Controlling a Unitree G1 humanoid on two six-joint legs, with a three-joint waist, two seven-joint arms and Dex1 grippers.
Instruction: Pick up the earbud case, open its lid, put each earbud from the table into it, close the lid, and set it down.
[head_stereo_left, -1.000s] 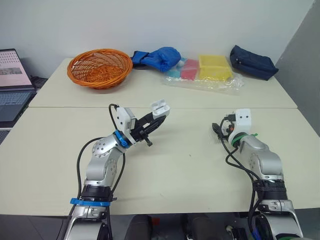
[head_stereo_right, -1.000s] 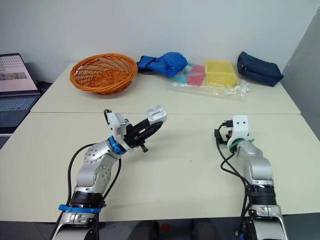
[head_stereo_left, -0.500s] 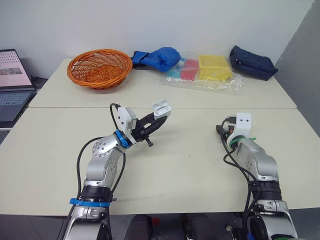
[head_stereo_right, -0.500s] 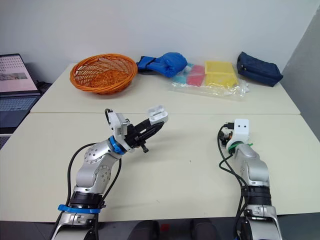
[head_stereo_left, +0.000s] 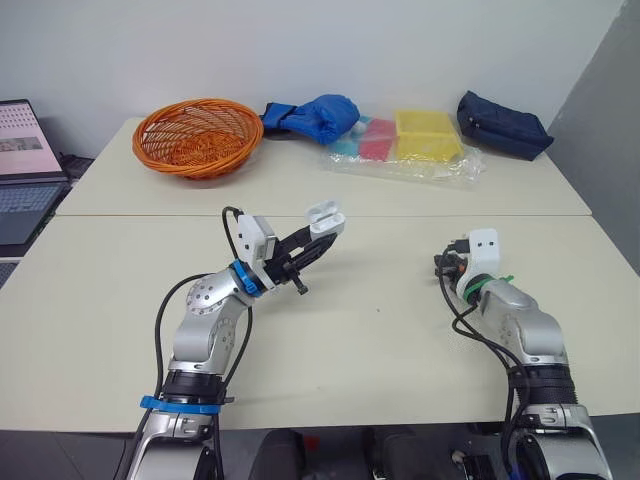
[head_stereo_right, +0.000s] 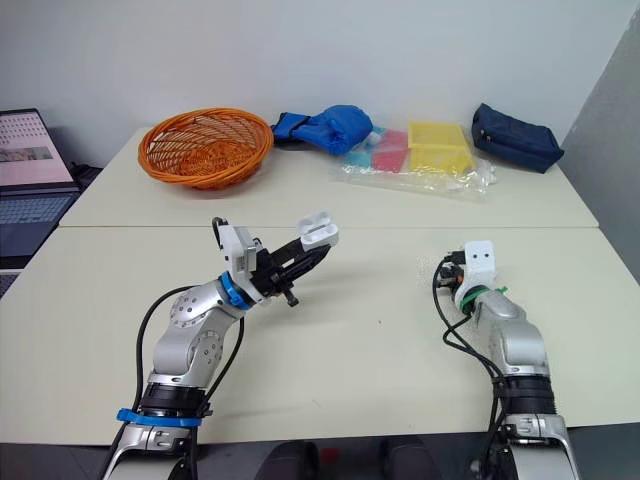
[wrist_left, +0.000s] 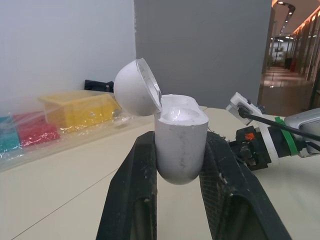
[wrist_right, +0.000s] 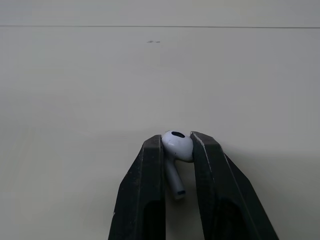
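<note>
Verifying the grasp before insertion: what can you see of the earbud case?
The earbud case is white, glossy and plastic-looking, with a rounded base. Its domed lid is hinged open, tipped back. The left hand's two black fingers pinch its lower body on both sides, holding it clear above the table. Nothing else touches it. Its contents cannot be told.

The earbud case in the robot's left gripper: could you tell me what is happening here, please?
The left gripper holds the earbud case off the table, with its lid flipped open. The right gripper is shut on one earbud, low over the table and well apart from the case. That earbud is not yet in the case.
</note>
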